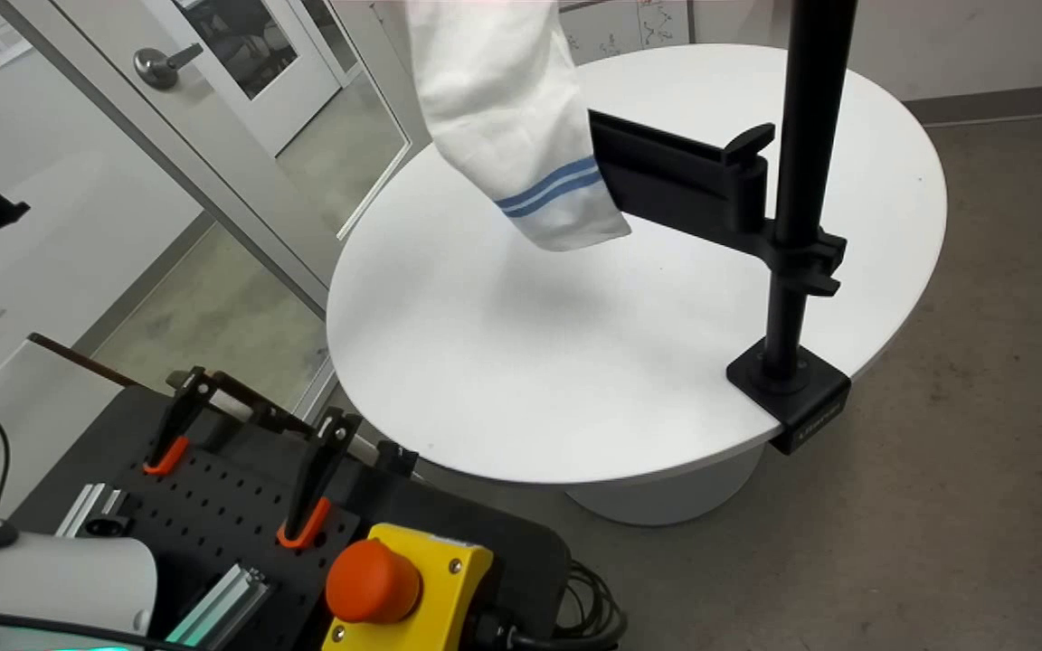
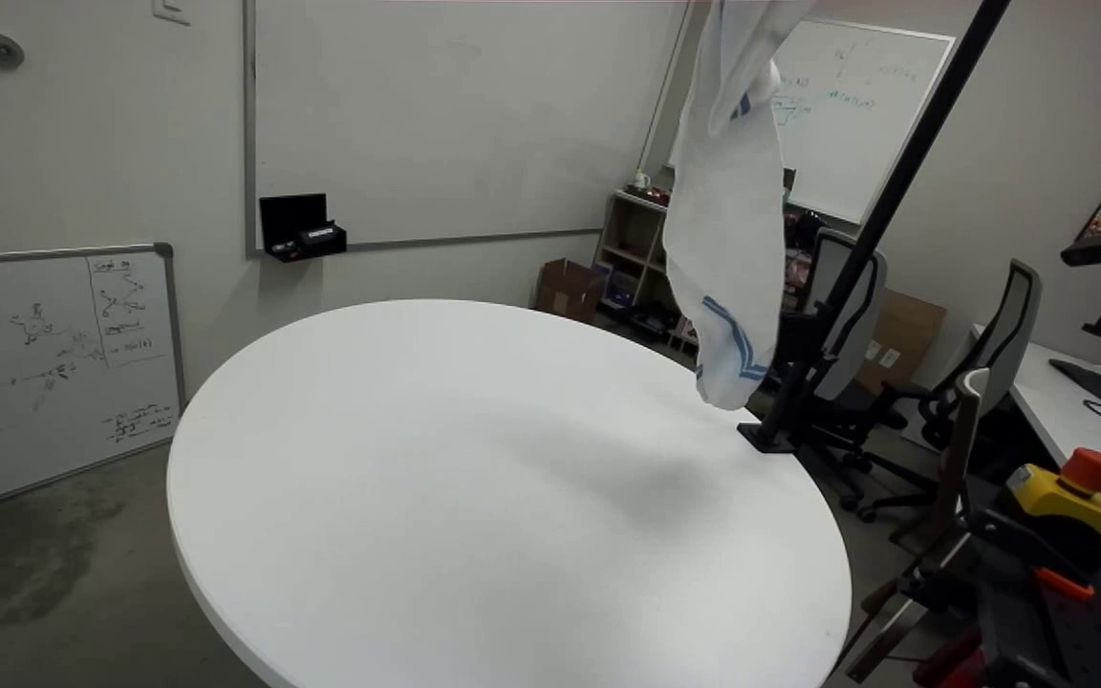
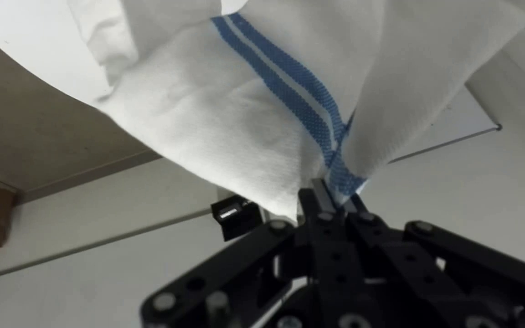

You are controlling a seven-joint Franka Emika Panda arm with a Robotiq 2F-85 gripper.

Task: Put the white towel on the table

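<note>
Wrist view: from the left, the table (image 3: pixel 34 36); next, the white towel (image 3: pixel 226 109), dangling above it, its 2 blue stripes running into my gripper (image 3: pixel 335 198), clenched on the fabric. Grasping looks done; lowering and letting go remain.

White towel (image 1: pixel 505 108), soft cloth, paired blue stripes near the edge, hanging lengthwise in loose folds, tapered lower end suspended over the counter (image 1: pixel 485 389), the latter large, round, smooth, white-topped.
</note>
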